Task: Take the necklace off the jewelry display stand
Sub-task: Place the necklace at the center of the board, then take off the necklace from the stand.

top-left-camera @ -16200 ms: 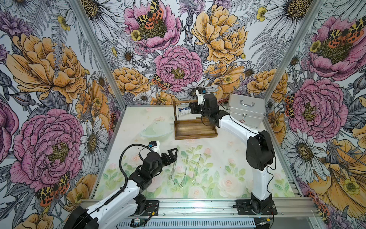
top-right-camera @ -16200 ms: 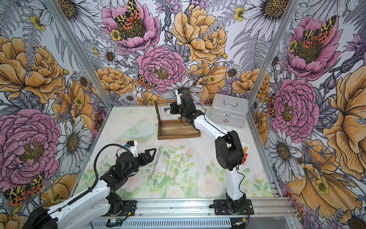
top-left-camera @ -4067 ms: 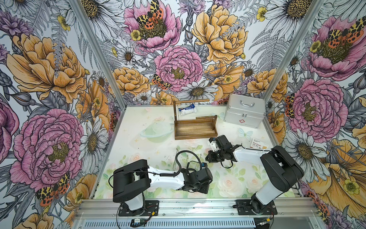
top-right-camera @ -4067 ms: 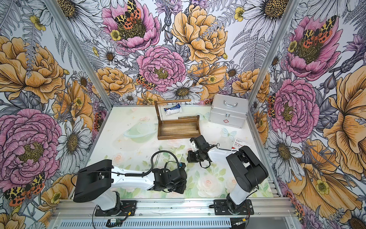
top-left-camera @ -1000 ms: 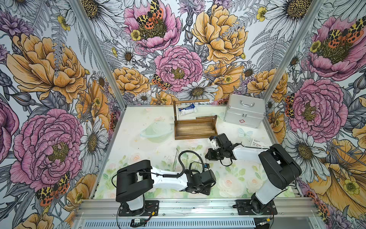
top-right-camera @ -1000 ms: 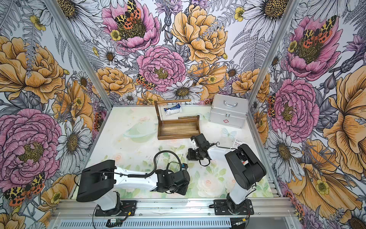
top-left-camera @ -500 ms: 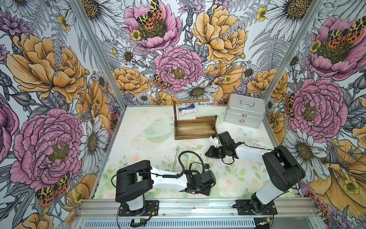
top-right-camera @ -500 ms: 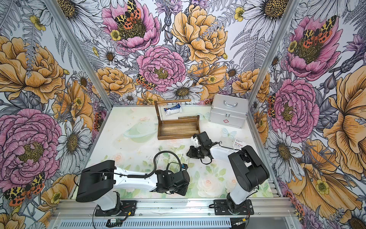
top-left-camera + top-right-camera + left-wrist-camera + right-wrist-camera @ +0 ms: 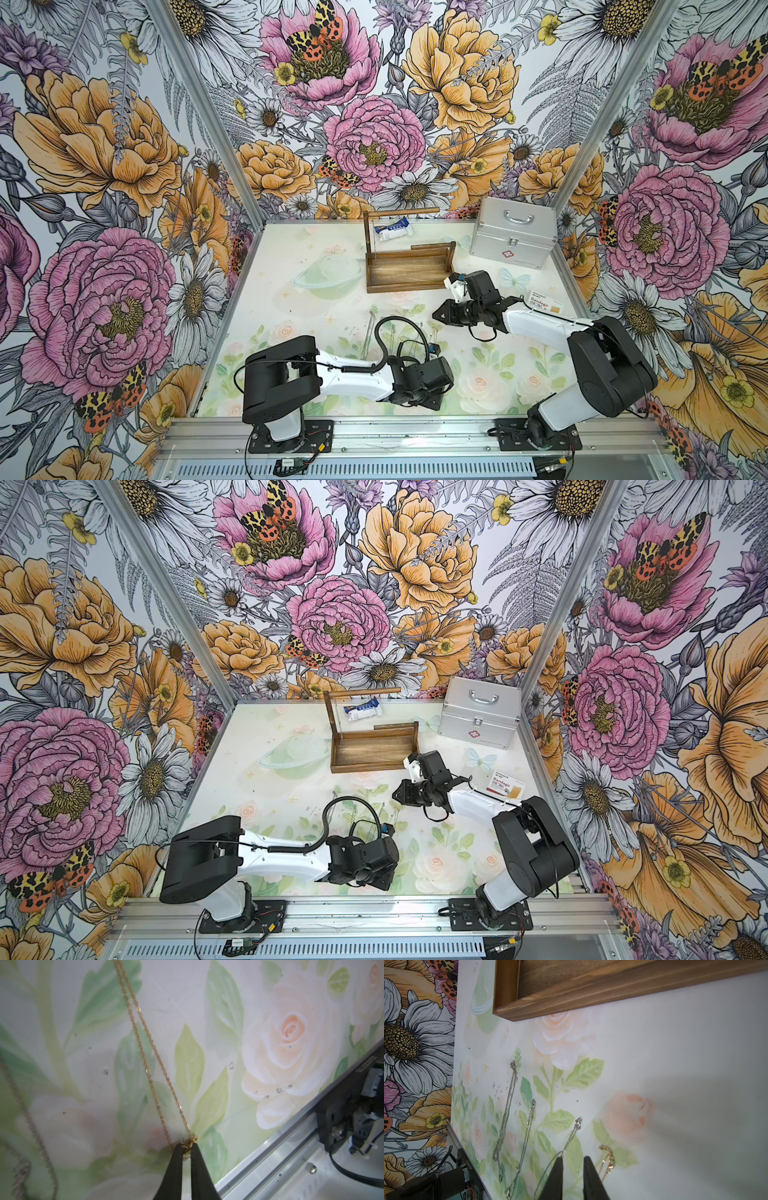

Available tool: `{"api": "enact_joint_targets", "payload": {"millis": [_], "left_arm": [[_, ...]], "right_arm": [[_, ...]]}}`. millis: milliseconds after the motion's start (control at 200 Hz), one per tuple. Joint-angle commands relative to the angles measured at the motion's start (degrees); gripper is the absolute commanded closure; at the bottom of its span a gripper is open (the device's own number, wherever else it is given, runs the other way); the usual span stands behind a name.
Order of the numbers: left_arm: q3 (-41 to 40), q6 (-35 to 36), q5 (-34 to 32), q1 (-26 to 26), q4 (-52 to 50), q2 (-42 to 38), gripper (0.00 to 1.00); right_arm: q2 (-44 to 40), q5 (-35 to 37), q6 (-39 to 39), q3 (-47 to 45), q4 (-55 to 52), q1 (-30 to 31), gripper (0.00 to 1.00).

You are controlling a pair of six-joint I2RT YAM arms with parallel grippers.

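Your left tool (image 9: 188, 1150) pinches the gold necklace (image 9: 148, 1071) by its clasp on the worktop (image 9: 207, 985), well clear of the jewelry display stand (image 9: 405, 286); right tool (image 9: 573, 1165) slightly parted, empty: pick-up step, next lift and carry to the stand

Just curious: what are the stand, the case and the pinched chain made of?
Stand: brown stained wood, grain showing. Case: probably aluminium, matte silver sheen. Chain: fine gold-coloured metal links; plated or solid, can't tell.

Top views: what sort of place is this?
Probably a staged robot test cell: floral printed walls in aluminium framing, left arm and right arm bolted to a front rail, props like the jewelry display stand.
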Motion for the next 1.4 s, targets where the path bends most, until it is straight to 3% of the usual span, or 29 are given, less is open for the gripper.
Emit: {"api": "enact_joint_targets", "payload": {"millis": [0,420,676,836,1081,1246,1396], "left_arm": [[0.65,0.35,0.69,-0.48,-6.33,1.18,0.87],[7.18,3.22,-1.6,0.08,-10.08,-0.36,0.81],[11.52,7.56,-5.48,2.97,-10.67,-4.38,0.71],[13.54,11.87,-7.86,6.03,-10.59,-7.72,0.59],[12.12,18.37,-14.29,13.17,-9.7,-14.96,0.26],[7.38,21.16,-15.01,20.24,-6.77,-21.74,0.09],[0.82,18.0,-19.86,25.93,-4.07,-28.41,0.04]], "right_arm": [[-2.25,1.01,-0.52,-1.93,0.27,-0.79,0.8],[-9.4,1.18,-1.37,-5.65,0.3,-2.9,0.8],[-24.18,8.94,-2.73,-11.08,0.42,-4.81,0.76],[-37.43,14.44,-3.85,-16.15,0.83,-6.14,0.7],[-55.03,23.42,-3.38,-25.14,2.98,-8.11,0.59],[-58.33,24.04,-2.51,-27.37,3.73,-10.83,0.52],[-56.47,21.18,-2.63,-27.73,7.29,-12.21,0.44]]}}
